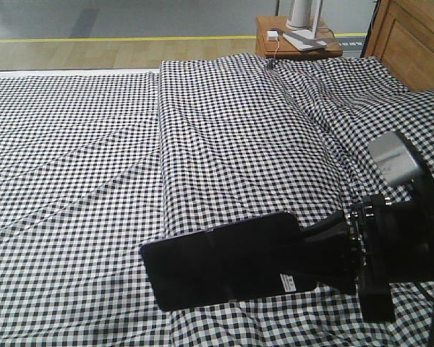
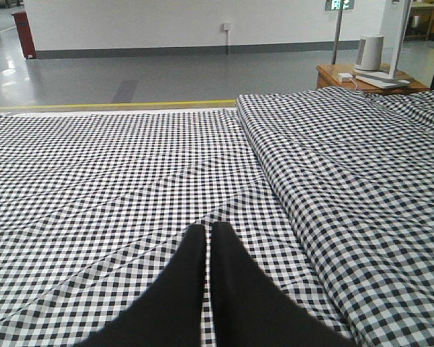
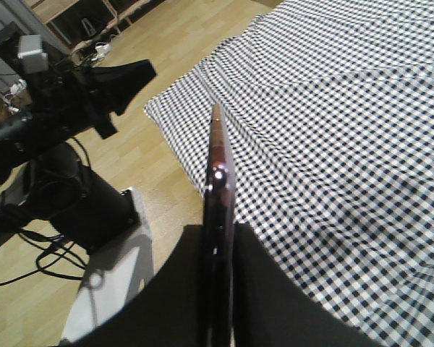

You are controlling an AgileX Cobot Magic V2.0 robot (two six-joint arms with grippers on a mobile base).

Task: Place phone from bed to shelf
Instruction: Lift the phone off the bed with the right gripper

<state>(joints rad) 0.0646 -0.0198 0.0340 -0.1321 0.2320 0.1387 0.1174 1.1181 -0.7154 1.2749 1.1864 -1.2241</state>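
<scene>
One arm has it: R gripper (image 1: pixel 320 253) pinches phone (image 1: pixel 224 259) by its right end, long axis running left, over near part of bed (image 1: pixel 94 144). L gripper (image 2: pixel 208 233) pressed together, empty. Shelf not clearly seen.

The black right gripper (image 1: pixel 311 256) reaches in from the right, its wedge-shaped fingers (image 3: pixel 275 303) pinched against both faces of a flat glossy black phone (image 1: pixel 224 260). The black left gripper (image 2: pixel 208 231) points forward, its tips pressed together.

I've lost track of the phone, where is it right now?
Front view, lower centre: the phone is clamped at its sticker end in the right tool, above the near edge of the bed.
</scene>
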